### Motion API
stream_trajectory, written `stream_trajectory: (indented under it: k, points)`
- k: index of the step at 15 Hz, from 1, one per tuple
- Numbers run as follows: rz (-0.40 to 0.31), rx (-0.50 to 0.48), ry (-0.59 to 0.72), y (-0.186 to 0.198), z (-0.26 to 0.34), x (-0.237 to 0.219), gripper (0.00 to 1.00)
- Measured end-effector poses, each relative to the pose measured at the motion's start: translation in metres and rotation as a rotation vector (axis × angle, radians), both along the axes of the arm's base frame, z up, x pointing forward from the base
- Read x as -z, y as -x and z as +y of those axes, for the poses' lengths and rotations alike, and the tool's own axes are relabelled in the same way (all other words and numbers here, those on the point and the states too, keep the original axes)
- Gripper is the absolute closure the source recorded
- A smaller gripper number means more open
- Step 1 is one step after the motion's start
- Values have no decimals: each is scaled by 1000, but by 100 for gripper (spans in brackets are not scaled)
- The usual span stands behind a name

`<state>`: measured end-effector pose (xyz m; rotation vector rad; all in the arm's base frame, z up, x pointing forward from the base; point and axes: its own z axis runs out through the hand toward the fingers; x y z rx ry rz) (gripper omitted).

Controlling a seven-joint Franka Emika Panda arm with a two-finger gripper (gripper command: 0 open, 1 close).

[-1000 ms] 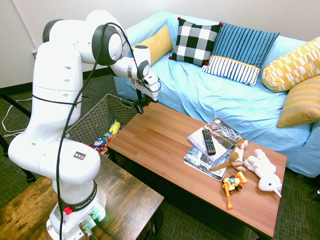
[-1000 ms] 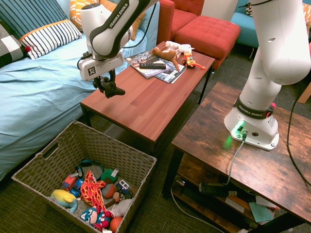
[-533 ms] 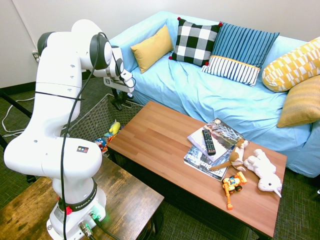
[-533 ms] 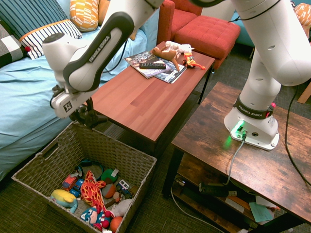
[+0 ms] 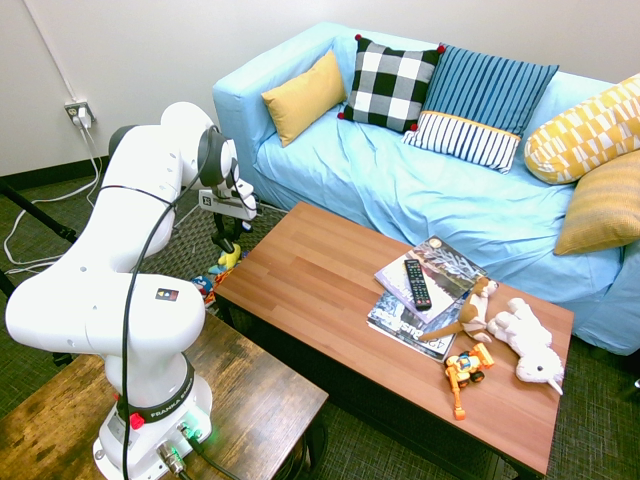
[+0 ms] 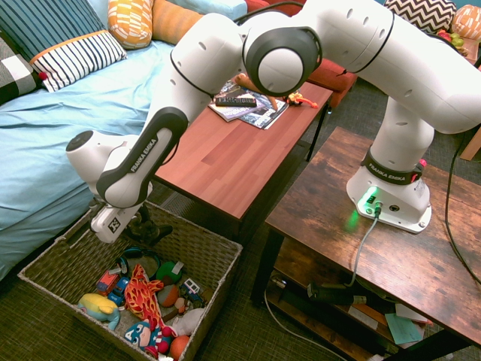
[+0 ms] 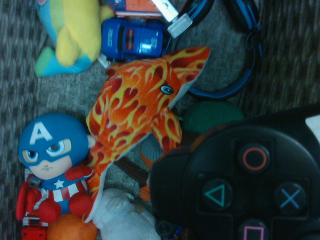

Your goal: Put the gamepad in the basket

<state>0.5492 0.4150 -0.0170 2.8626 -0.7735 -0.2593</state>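
My gripper (image 6: 144, 226) is shut on the black gamepad (image 6: 154, 232) and hangs low over the far end of the grey woven basket (image 6: 64, 256), about level with its rim. In the wrist view the gamepad (image 7: 240, 185) fills the lower right, its coloured button symbols showing, with the basket's toys below it. In the first exterior view the gripper (image 5: 226, 243) points down beside the left end of the table, and the arm hides most of the basket.
The basket holds an orange flame-patterned plush fish (image 6: 141, 295), blue headphones (image 6: 139, 256), a Captain America doll (image 7: 47, 165) and a toy car (image 7: 132, 39). The wooden coffee table (image 6: 218, 158) stands beside it, with magazines and a remote (image 6: 235, 101). The blue sofa (image 6: 52, 128) lies behind.
The arm has swung from above the table's end out over the basket and dropped, carrying the gamepad down to the basket's rim.
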Motion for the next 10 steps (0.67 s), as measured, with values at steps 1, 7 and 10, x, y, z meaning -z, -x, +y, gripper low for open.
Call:
stream_trajectory:
  k: [1,7,10]
  points:
    - [17,-14,11,4,3,8,0]
    - [30,-46,33,6,7,17,0]
    - [26,-70,32,16,20,16,0]
